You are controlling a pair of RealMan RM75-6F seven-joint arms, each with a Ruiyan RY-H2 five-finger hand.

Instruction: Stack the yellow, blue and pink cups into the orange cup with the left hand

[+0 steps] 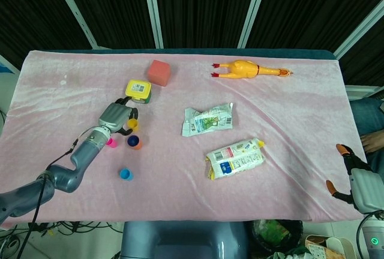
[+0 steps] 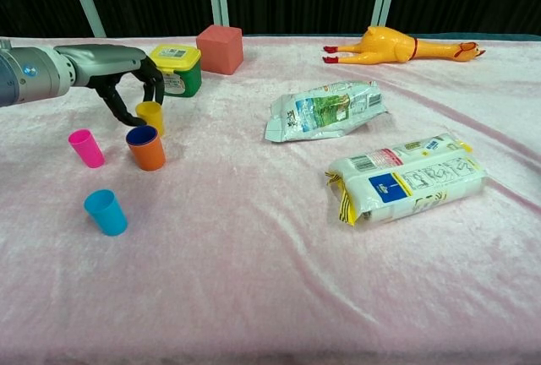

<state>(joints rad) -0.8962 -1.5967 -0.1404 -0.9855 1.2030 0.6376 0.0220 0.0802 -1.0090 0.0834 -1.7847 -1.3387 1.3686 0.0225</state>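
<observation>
Our left hand (image 2: pixel 127 86) reached in from the left with fingers apart around the upright yellow cup (image 2: pixel 150 115), not clearly gripping it, while the orange cup (image 2: pixel 145 146) stood just nearer us and our right hand (image 1: pixel 354 178) idled far right.

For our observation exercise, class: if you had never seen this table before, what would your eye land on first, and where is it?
Probably the grey left hand at the table's left, its fingers curled around the yellow cup, though a firm grip is not clear. Close by stand the orange cup, pink cup and blue cup. At the far edge lies a rubber chicken.
</observation>
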